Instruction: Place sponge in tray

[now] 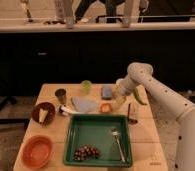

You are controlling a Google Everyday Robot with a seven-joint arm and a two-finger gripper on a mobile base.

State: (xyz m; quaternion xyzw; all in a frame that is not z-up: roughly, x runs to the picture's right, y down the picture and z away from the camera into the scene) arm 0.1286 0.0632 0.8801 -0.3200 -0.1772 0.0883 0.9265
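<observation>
The sponge (107, 91), at twelve o'clock from the tray (69, 146), is probably light and squashy, so pinch across its width; the gripper (119, 99) sits at its four o'clock, state untellable.

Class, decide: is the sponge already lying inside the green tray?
No, the sponge sits on the table behind the tray, close beside the gripper.
</observation>
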